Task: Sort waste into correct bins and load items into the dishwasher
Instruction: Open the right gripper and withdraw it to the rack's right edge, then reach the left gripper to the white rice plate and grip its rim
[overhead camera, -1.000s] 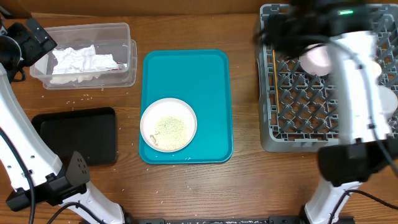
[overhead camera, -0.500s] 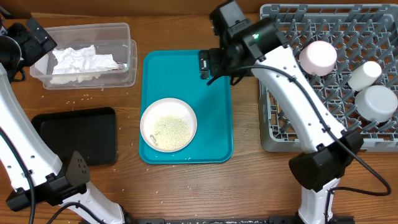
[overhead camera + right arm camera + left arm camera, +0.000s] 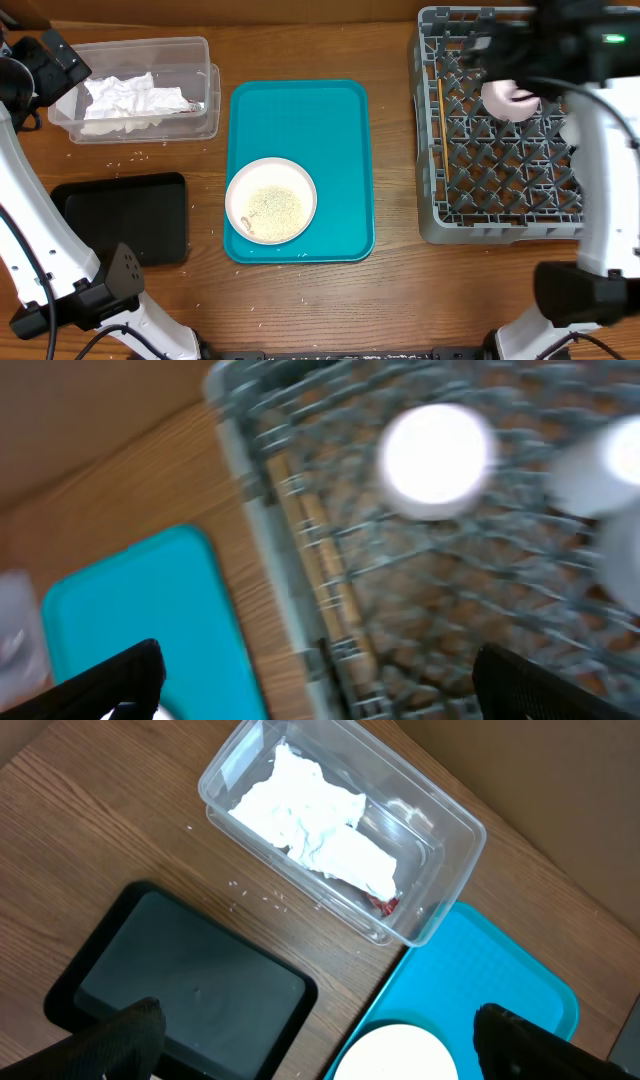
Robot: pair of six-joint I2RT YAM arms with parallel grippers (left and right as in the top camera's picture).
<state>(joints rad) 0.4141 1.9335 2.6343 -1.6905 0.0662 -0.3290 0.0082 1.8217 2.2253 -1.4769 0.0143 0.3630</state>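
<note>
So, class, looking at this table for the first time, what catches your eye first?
The bright teal tray in the middle, carrying a white plate of rice grains. Then the big grey dish rack at the right, and the clear tub of crumpled napkins at the top left.

Bright, even light from above, and the shadows on my overhead view are soft. My right arm is motion-smeared. Everything below the right tool blurs; below the left tool it's crisp.
</note>
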